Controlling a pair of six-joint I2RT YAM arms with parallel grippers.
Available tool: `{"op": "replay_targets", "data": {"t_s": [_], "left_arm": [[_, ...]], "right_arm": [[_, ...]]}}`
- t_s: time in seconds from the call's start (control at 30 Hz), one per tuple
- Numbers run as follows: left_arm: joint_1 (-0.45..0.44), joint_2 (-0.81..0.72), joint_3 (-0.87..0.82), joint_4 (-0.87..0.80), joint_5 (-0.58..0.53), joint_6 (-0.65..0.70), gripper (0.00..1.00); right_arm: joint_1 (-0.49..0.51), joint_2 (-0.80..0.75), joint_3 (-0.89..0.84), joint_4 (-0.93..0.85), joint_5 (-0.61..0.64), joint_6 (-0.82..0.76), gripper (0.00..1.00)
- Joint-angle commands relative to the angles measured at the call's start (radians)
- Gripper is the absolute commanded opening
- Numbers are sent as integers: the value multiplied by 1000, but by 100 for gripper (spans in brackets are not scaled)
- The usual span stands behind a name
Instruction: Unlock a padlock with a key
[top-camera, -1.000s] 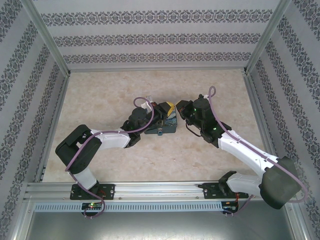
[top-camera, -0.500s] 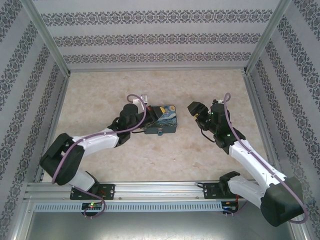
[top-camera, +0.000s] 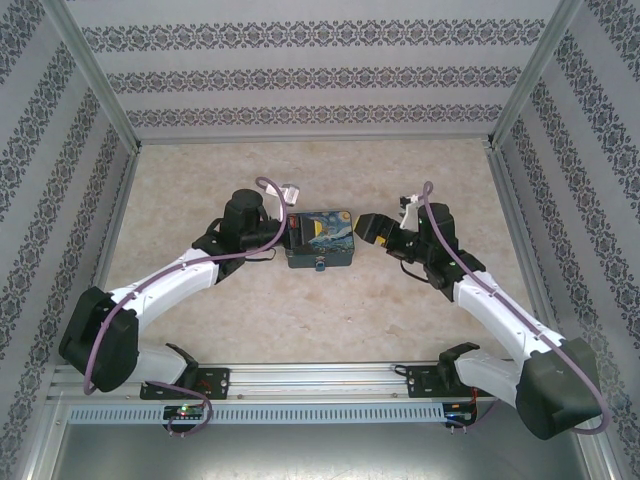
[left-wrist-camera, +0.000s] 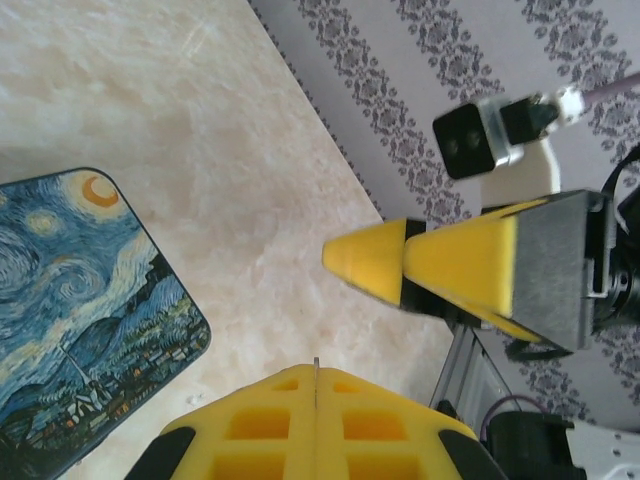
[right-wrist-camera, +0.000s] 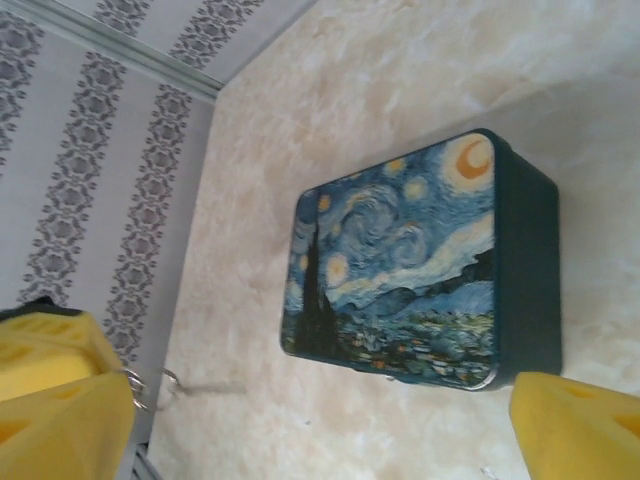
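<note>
There is a small teal box with a Starry Night lid, flat on the table, the tiny silvery padlock (top-camera: 320, 265) on the near side. My left gripper (top-camera: 284, 233) is above the left part of its lid. In the left wrist view this gripper (left-wrist-camera: 316, 373) is shut on the key (left-wrist-camera: 316, 366), a thin metal sliver poking out between the yellow fingers. My right gripper (top-camera: 372, 228) hovers just right of the box, open and holding nothing (right-wrist-camera: 322, 400). The box (right-wrist-camera: 420, 260) lies ahead of it. A small metal ring (right-wrist-camera: 135, 385) shows by the left yellow finger.
The marble-patterned table (top-camera: 320, 320) has free room in front of and behind the box. Patterned walls with metal rails (top-camera: 120, 190) enclose it on three sides. From the left wrist view the right gripper (left-wrist-camera: 400, 265) hangs close ahead, past the box (left-wrist-camera: 70, 310).
My right gripper has opened wide, backed off the box and come back near its right side. The left gripper slid left but is still over the lid, still shut.
</note>
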Motion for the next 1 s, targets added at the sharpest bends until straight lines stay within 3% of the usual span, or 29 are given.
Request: {"op": "replay_targets", "data": {"t_s": [0.0, 0.13, 0.27, 0.7, 0.8, 0.97], "left_arm": [[9, -7, 6, -24, 66, 52, 0], [13, -9, 3, -18, 83, 53, 0], [19, 0, 8, -8, 114, 47, 0], [52, 75, -5, 162, 216, -93, 0], [55, 94, -5, 206, 228, -122, 0], [55, 116, -5, 254, 237, -158, 0]], "right_arm": [[-11, 9, 32, 8, -10, -45, 98], [-11, 39, 34, 20, 26, -11, 98], [-10, 54, 16, 124, -49, -19, 98], [-1, 101, -44, 439, -282, -8, 50], [12, 107, -44, 445, -289, -9, 43], [30, 133, -38, 459, -277, -1, 43]]}}
